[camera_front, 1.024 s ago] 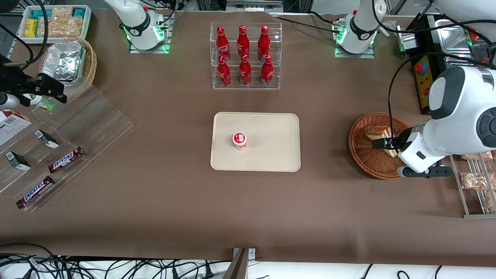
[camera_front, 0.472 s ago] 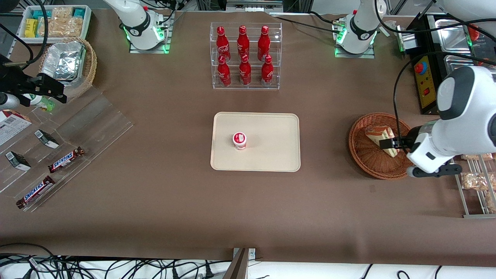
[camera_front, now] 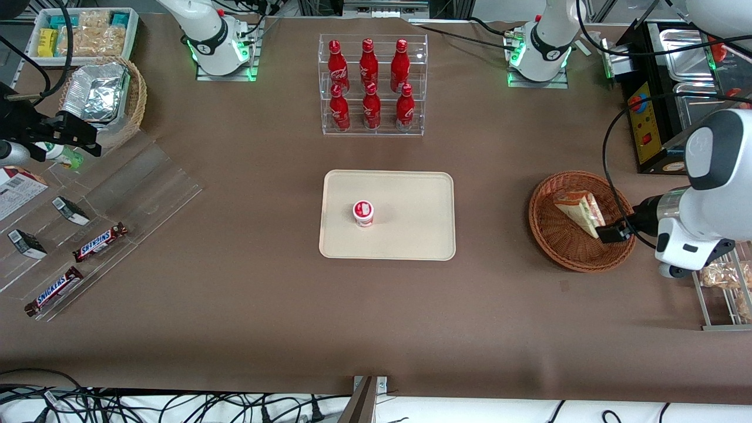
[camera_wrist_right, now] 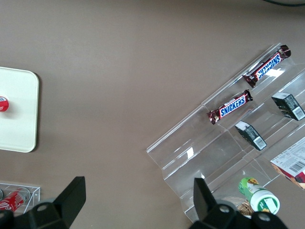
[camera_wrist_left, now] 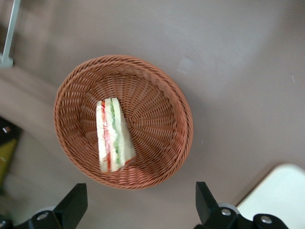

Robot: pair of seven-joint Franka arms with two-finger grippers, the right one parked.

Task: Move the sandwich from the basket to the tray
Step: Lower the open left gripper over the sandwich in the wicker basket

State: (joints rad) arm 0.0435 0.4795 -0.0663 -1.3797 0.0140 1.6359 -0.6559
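Note:
The sandwich, a clear-wrapped white-bread wedge with green and red filling, lies in the round reddish-brown basket. Both show in the left wrist view, the sandwich resting against the basket's wall. My left gripper hangs above the basket's rim at the edge toward the working arm's end, beside the sandwich's tip. In the left wrist view the gripper is wide open and empty. The cream tray lies at the table's middle, and its corner shows in the left wrist view.
A small red-and-white cup stands on the tray. A clear rack of red bottles stands farther from the camera than the tray. A metal rack with snack packets lies beside the basket. Clear shelves with Snickers bars lie toward the parked arm's end.
My left gripper has drawn back from over the sandwich toward the working arm's end of the basket. The sandwich now shows whole and has not moved.

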